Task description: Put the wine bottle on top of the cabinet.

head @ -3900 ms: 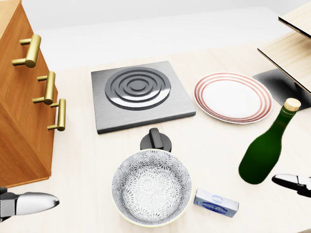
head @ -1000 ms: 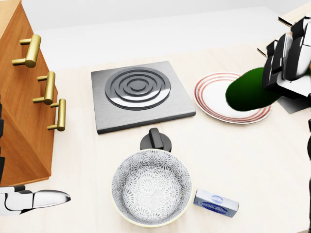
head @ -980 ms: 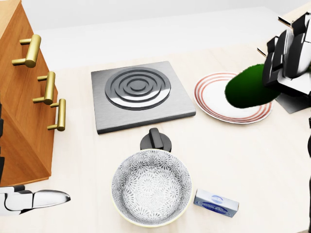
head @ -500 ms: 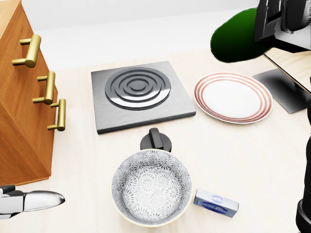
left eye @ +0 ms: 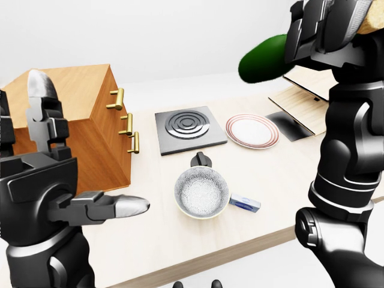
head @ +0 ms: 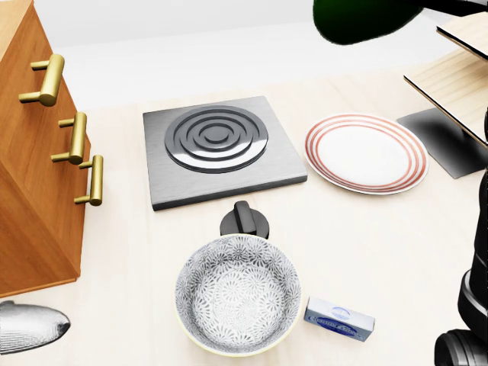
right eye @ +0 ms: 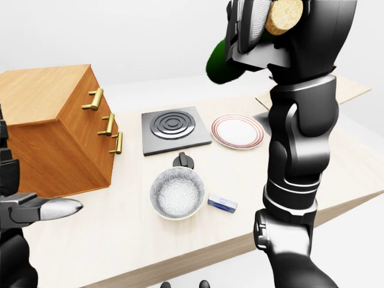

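Dark green glass wine bottle (right eye: 223, 61) with a cork stopper (right eye: 283, 14) sits high in the upper part of the right-eye view, lying nearly level in the air well above the tabletop, its round base toward the left of the frame. The black right hand (right eye: 264, 30) has its fingers (right eye: 247, 23) wrapped round the bottle near the neck. The black left hand (left eye: 42, 174) is at the left edge of the left-eye view, its silver-tipped fingers (left eye: 126, 206) spread and holding nothing. The pale wooden tabletop (head: 396, 252) carries a light brown wooden cabinet with brass handles (left eye: 78, 129) at the left; its flat top is bare. Right of it in the head view lies a grey square hotplate with dark concentric rings (head: 217, 145), and right of that a white round plate with red rim bands (head: 366, 152). Just below the hotplate is a small black knob (head: 245, 219), touching or just beside the upper rim of a round bowl with a grey floral pattern (head: 238, 293). A small blue and white box (head: 339, 319) lies just right of the bowl. A light wooden shelf unit on a dark base (head: 450, 91) stands at the right edge. Behind the tabletop the room is plain white.
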Tool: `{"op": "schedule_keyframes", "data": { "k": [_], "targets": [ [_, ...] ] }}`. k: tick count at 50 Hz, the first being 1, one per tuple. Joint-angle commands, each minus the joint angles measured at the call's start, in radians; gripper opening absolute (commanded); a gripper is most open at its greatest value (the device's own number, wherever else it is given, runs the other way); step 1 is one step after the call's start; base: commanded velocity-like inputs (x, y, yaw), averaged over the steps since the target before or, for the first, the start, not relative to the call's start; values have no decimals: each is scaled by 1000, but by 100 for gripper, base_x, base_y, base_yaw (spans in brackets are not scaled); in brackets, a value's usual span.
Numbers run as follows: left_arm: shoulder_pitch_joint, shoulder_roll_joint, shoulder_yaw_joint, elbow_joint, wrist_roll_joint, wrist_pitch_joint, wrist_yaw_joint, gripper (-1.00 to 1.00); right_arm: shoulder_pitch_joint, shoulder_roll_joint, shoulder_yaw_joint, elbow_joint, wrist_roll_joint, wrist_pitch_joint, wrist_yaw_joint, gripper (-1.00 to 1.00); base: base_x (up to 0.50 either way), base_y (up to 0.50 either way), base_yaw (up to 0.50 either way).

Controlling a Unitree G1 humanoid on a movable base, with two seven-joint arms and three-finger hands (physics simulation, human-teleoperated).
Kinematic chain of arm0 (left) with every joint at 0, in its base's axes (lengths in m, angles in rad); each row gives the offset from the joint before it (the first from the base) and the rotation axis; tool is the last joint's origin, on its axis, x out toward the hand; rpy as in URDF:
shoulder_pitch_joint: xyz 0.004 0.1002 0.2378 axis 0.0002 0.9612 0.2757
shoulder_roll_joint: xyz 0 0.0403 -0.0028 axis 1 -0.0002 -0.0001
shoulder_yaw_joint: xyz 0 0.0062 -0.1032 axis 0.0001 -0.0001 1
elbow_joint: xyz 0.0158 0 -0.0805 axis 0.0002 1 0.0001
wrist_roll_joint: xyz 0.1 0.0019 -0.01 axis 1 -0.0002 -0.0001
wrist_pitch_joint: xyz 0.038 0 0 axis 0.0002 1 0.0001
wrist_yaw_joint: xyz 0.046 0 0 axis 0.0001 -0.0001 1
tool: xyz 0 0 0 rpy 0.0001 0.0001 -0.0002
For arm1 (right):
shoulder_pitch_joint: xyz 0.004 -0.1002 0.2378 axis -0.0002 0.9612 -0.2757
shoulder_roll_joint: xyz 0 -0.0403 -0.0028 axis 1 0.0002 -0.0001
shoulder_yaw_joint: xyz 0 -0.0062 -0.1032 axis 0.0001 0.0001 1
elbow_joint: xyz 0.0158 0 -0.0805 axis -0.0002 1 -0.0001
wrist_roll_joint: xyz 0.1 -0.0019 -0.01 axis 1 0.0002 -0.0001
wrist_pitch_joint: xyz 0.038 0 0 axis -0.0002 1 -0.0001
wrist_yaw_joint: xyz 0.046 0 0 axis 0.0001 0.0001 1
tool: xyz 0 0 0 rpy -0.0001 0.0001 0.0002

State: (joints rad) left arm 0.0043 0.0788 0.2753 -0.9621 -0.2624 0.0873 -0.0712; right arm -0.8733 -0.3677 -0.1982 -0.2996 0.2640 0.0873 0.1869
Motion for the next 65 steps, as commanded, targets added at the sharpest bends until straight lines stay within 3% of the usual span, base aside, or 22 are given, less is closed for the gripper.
{"op": "schedule_keyframes", "data": {
  "k": [1, 3, 8, 9, 12, 21, 27, 30, 33, 43, 50, 65],
  "targets": [
    [-112, 129, 4, -85, -116, 0, 143, 100, -40, 8, 3, 7, 0, 0, 5, -100, 0, 0, 0],
    [-188, 163, -26, -85, -137, 0, 207, 100, -41, 15, 3, 6, -1, 0, 4, -100, 0, 0, 0],
    [-331, 116, -157, -29, 12, 0, 222, 100, -48, 21, 8, -1, -2, 0, 3, -100, 0, 0, 0],
    [-349, 104, -215, 8, 57, 0, 220, 100, -48, 23, 7, 0, -2, 0, 4, -100, 0, 0, 0],
    [-415, 72, -273, 58, 152, 0, 194, 100, -46, 29, 11, 4, -3, 0, 2, -100, 0, 0, 0],
    [-528, -13, -345, 231, 374, 0, 101, 100, -33, 49, 29, 52, -15, 0, 4, -100, 0, 0, 0],
    [-550, -73, -371, 365, 472, 0, 67, 100, -51, 59, 37, 55, -18, 0, 3, -100, 0, 0, 0],
    [-568, -109, -358, 391, 464, 0, 36, 100, -45, 65, 40, 57, -20, 0, 3, -100, 0, 0, 0],
    [-562, -123, -389, 417, 506, 0, 40, 100, -41, 68, 45, 65, -24, 0, 5, -100, 0, 0, 0],
    [-626, -162, -387, 633, 564, 0, 65, 100, -69, 80, 55, 90, -31, 0, 7, -100, 0, 0, 0],
    [-598, -193, -412, 734, 590, 0, 89, 100, -51, 101, 59, 59, -25, 0, 3, -100, 0, 0, 0],
    [-679, -232, -403, 962, 618, 0, 135, 100, -83, 115, 72, 37, -24, 0, -3, -100, 0, 0, 0]
  ]
}}
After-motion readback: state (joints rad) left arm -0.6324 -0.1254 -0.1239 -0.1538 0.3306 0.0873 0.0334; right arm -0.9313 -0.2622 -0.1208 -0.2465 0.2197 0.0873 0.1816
